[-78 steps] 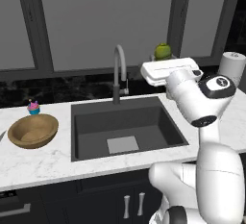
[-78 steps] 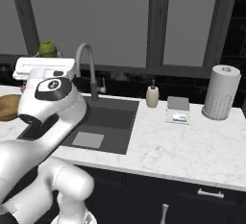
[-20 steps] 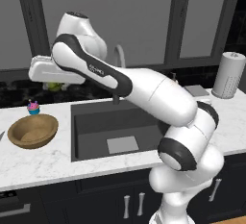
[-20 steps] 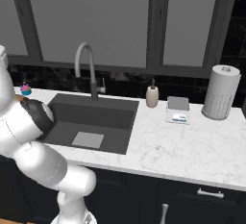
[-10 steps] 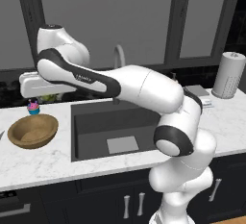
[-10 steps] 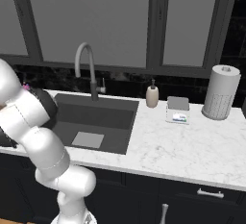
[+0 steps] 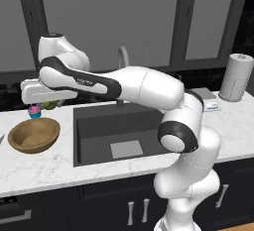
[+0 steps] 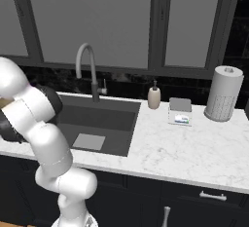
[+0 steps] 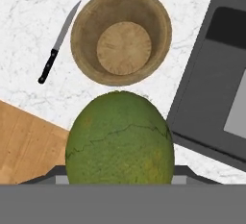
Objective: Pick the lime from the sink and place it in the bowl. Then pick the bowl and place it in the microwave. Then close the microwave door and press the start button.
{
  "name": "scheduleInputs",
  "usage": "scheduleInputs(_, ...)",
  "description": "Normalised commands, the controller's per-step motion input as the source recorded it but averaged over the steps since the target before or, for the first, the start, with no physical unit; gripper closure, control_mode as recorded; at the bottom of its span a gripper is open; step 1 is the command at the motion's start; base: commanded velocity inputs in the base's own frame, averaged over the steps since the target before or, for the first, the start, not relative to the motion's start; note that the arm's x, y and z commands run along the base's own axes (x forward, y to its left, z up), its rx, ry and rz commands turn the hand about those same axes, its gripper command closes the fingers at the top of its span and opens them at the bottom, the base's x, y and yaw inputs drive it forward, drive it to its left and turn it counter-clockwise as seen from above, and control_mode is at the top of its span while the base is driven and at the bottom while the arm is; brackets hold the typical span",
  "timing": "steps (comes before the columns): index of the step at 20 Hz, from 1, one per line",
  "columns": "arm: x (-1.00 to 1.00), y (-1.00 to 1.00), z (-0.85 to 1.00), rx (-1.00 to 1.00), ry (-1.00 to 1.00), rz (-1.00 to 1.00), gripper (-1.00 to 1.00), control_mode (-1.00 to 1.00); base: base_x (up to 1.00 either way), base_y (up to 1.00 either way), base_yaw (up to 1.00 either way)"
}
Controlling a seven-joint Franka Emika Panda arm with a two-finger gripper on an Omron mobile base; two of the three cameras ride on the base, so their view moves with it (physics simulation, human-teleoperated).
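Observation:
My gripper is shut on the lime, a yellow-green fruit that bulks large at the bottom of the hand view. In the left base view the lime peeks out under the white hand, above the counter left of the sink. The wooden bowl lies just beyond the lime in the hand view and holds nothing. From the left base camera the bowl sits below and slightly left of the hand. The microwave and its door are out of view.
A pink-and-blue cupcake stands behind the bowl. A black-handled knife lies beside the bowl. The faucet, a soap bottle and a paper towel roll stand along the back.
The arm has swung left from over the sink toward the bowl, carrying the lime, and the hand has dropped lower.

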Motion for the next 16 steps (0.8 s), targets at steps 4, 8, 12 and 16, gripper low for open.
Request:
scheduleInputs(4, 0.33, 0.01, -0.51, 0.01, -0.05, 0.00, 1.00, -1.00, 0.00, 0.00, 0.00)
scheduleInputs(8, 0.16, 0.19, -0.51, 0.00, -0.10, 0.00, 1.00, -1.00, 0.00, 0.00, 0.00)
scheduleInputs(12, 0.10, 0.24, -0.28, 0.00, -0.09, -0.01, 1.00, -1.00, 0.00, 0.00, 0.00)
scheduleInputs(16, 0.24, 0.29, -0.13, 0.00, -0.01, -0.04, 1.00, -1.00, 0.00, 0.00, 0.00)
